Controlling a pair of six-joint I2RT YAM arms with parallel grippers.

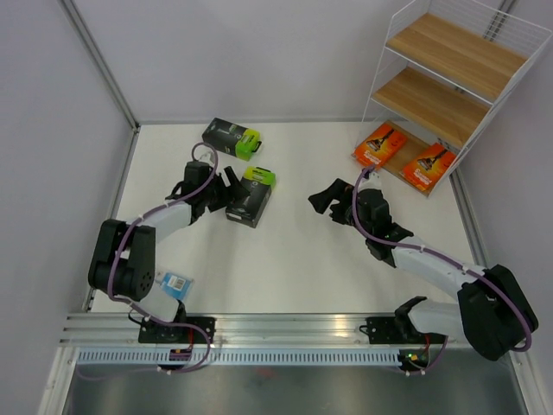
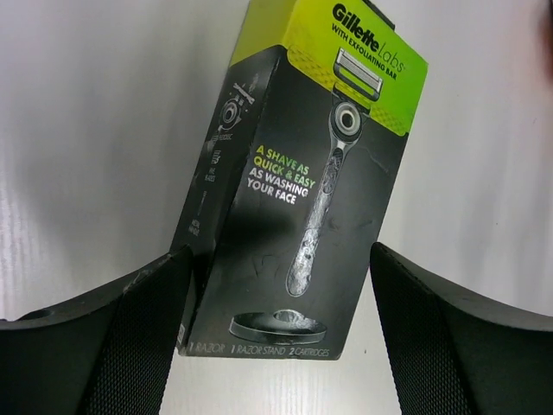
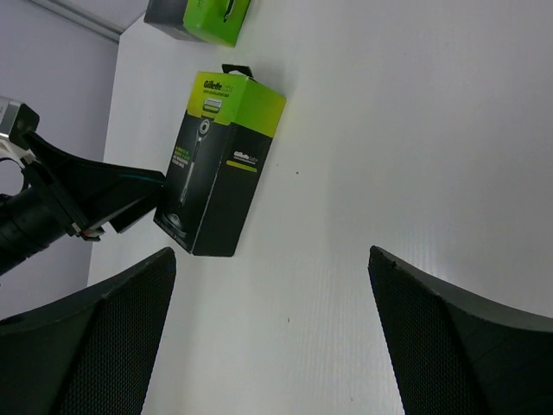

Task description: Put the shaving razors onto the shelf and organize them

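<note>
1. White table point(image 1: 302, 259) boxed in by pale grey walls point(image 1: 225, 52); shelf point(image 1: 449, 78) stands at the far right corner, a white wire frame with three stepped wooden boards.
2. Two orange cards point(image 1: 381, 143) point(image 1: 429, 164) lie flat, side by side, on the shelf's lowest board.
3. Black box point(image 1: 251, 197) point(image 2: 302, 216) point(image 3: 220, 164) with a lime-green end lies flat on the table, well left of the shelf, green end pointing away from the arm bases.
4. Second black box point(image 1: 232, 138) point(image 3: 203, 17) lies on the table, left of the shelf and farther back than the first, apart from it.
5. Blue-card blister pack point(image 1: 175, 283) sits farthest from the shelf, by the left arm's base.
6. Left arm point(image 1: 160, 220) is folded at the elbow with its forearm reaching toward the shelf side. Left gripper point(image 1: 230, 192) point(image 2: 281, 346) is low at the first box's dark end, jaws apart, both fingers on the box's left side. A gap shows at the right finger point(image 2: 449, 328); contact at the other finger is unclear.
7. Right arm point(image 1: 432, 259) stretches from its base toward the middle of the table, wrist bent down. Right gripper point(image 1: 324, 194) point(image 3: 272, 346) hangs over bare table between the shelf and the first box, jaws wide apart, holding nothing.
</note>
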